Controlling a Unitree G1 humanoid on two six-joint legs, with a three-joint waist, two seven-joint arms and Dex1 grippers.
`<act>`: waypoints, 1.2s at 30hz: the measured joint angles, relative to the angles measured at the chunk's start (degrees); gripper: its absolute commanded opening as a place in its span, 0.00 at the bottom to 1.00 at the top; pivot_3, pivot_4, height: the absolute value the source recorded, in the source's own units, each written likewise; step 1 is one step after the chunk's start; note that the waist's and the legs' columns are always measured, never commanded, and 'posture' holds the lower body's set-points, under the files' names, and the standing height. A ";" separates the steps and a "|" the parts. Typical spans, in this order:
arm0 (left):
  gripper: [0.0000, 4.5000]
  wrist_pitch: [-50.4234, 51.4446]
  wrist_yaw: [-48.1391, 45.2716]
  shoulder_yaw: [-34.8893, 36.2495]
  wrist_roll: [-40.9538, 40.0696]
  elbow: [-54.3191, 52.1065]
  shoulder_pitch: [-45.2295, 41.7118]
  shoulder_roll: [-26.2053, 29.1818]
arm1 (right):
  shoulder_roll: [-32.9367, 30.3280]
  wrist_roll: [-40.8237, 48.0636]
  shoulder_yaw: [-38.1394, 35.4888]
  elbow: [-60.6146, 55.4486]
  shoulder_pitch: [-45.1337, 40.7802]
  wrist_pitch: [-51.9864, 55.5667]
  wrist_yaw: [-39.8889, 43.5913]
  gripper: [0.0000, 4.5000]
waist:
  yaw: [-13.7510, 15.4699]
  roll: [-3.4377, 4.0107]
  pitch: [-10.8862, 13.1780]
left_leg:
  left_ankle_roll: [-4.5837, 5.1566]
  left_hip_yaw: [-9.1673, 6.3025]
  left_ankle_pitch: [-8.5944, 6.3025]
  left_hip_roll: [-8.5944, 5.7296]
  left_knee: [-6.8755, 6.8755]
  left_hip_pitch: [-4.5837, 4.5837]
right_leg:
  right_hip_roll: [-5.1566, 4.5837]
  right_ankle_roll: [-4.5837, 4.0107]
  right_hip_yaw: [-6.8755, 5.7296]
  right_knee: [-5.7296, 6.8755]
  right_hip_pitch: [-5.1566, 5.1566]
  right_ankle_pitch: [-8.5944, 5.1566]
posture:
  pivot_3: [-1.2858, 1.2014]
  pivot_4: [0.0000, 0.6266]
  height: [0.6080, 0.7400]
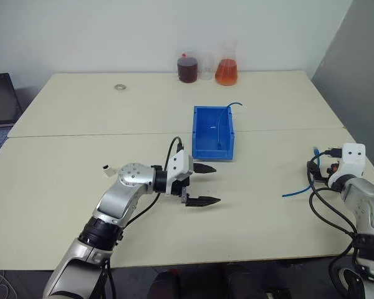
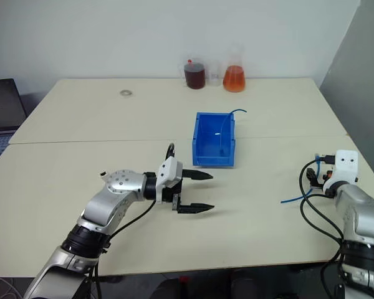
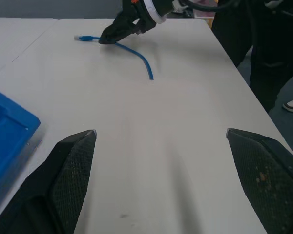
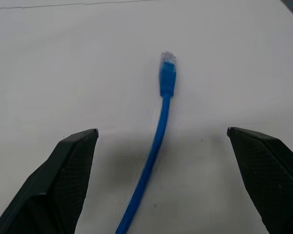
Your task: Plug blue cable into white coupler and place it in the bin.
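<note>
Worktop (image 1: pixel 81 180): plain cream, unpatterned.
Bin (image 1: pixel 200 144): bright blue, uniform; a second blue cord (image 1: pixel 226 118) in it, same hue.
Cable (image 4: pixel 156 141): bright blue, with a blue plug boot and a clear tip.
Coupler (image 1: pixel 108 169): white, one end dark.
Ring (image 1: pixel 119 87): grey.
Beaker (image 1: pixel 187 68): clear, dark red liquid.
Flask (image 1: pixel 226 67): clear, orange liquid.
Left tool (image 1: pixel 203 184): black fingers with finely textured pads, white housing, silver arm.
Right tool (image 4: pixel 161 190): black, same textured pads.
</note>
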 measured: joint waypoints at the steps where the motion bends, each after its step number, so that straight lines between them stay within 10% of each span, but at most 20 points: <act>1: 0.99 -0.12 0.32 0.17 0.32 -0.36 0.91 0.38 | -0.16 -0.67 0.54 2.62 -1.04 -1.20 0.25 1.00 | -0.03 0.01 0.00 | 0.00 0.02 0.00 -0.01 0.00 0.00 | 0.00 0.00 0.02 0.01 0.00 0.00 | 0.52 0.24 1.00; 9: 0.99 1.24 4.35 3.48 0.32 -8.86 9.04 2.78 | -0.58 -1.22 0.87 9.56 -4.38 -3.70 -0.09 1.00 | -0.04 0.01 0.00 | 0.00 -0.06 0.00 0.02 0.07 0.04 | 0.00 0.02 -0.02 0.09 0.06 0.01 | 0.52 0.24 1.00; 27: 1.00 1.64 7.53 4.81 0.04 -11.24 12.38 1.98 | 2.26 1.26 -1.22 4.96 -2.56 -0.30 -2.63 0.03 | 0.28 0.01 0.00 | -0.01 -0.07 0.01 0.02 0.06 0.08 | 0.00 0.03 -0.04 0.09 0.10 0.02 | 0.52 0.24 1.00; 36: 1.00 2.45 9.50 9.24 -1.87 -15.93 19.92 4.23 | -13.48 -1.32 7.91 5.06 3.74 -7.36 17.12 0.00 | 0.62 0.06 0.03 | 0.01 0.02 0.00 0.03 0.02 0.09 | -0.01 0.03 0.02 0.04 0.04 0.02 | 0.52 0.24 1.00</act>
